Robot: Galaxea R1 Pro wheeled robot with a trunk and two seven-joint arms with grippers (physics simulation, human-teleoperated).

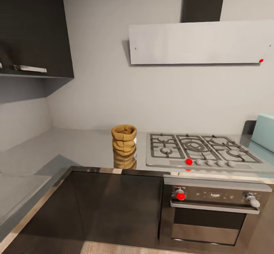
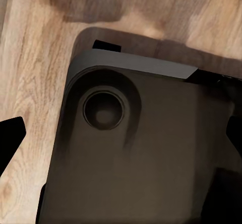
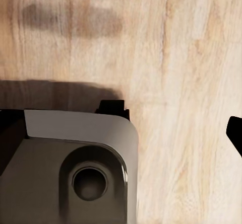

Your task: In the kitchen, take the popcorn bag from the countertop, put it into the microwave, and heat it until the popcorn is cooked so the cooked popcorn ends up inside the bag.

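The popcorn bag (image 1: 124,139), tan-brown and crumpled with a rolled rim, stands upright on the glossy grey countertop (image 1: 72,147), just left of the hob, and its reflection shows below it. A pale mint-blue corner of the microwave (image 1: 266,131) shows at the right edge, behind the hob. In the left wrist view my left gripper (image 2: 121,138) is open, with dark fingertips (image 2: 10,139) at both edges, over my own dark base. My right gripper (image 3: 121,133) hangs over the wooden floor, with one fingertip (image 3: 235,132) at the frame's edge and nothing between the fingers.
A grey gas hob (image 1: 199,149) with grates sits right of the bag, above a built-in oven (image 1: 215,212) with knobs. Dark cabinet fronts (image 1: 114,208) stand below the worktop. A dark wall cupboard (image 1: 34,29) hangs at upper left and a hood (image 1: 198,42) over the hob.
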